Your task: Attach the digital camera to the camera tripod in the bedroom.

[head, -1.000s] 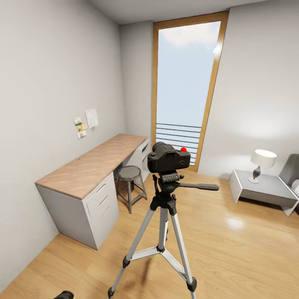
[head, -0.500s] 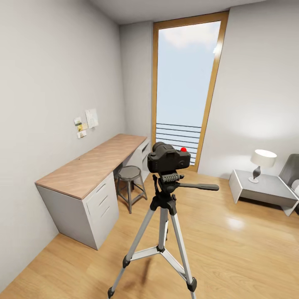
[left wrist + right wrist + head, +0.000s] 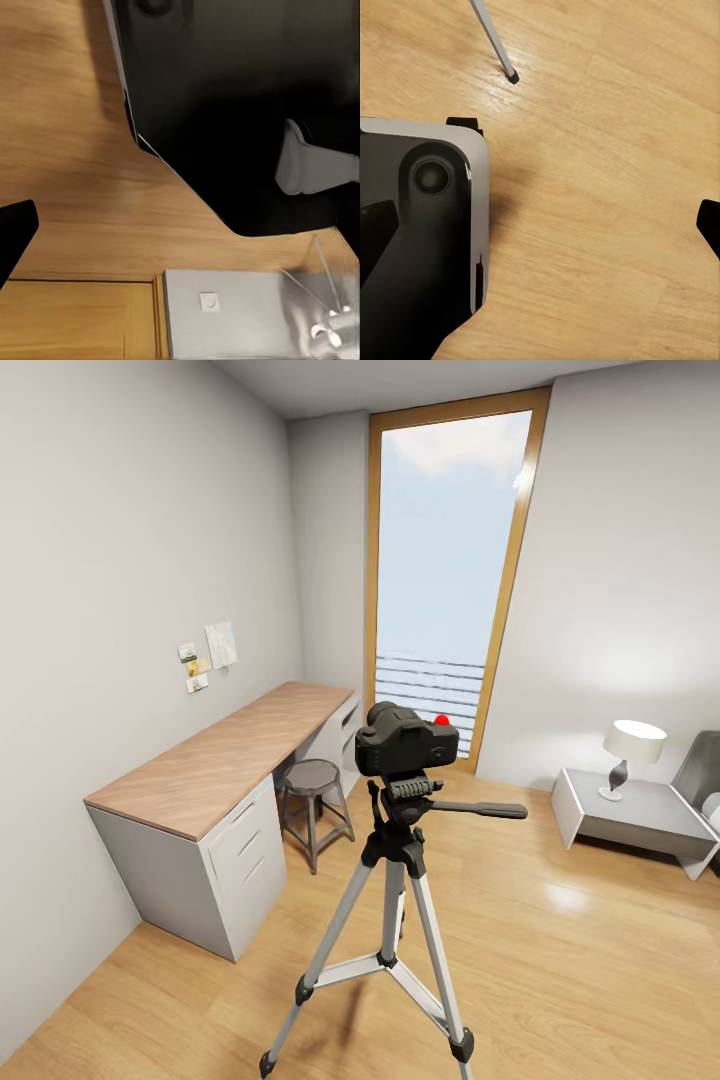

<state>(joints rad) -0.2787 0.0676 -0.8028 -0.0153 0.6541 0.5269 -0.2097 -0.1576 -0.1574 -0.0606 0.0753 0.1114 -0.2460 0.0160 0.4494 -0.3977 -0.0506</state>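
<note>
The digital camera (image 3: 406, 739) is sitting on the camera tripod (image 3: 392, 905) head at centre, so your task looks done. Both arms are hanging over the floor (image 3: 607, 150), fingers wide apart, holding nothing.

My base (image 3: 420, 247) is glossy black with a pale grey rim. I see a round black cap (image 3: 431, 177) on it. The right fingertips (image 3: 709, 221) are matte black.

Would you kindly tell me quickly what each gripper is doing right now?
Left gripper: cannot be told; one dark finger tip shows over the floor.
Right gripper: open, fingers spread wide, holding nothing.
</note>
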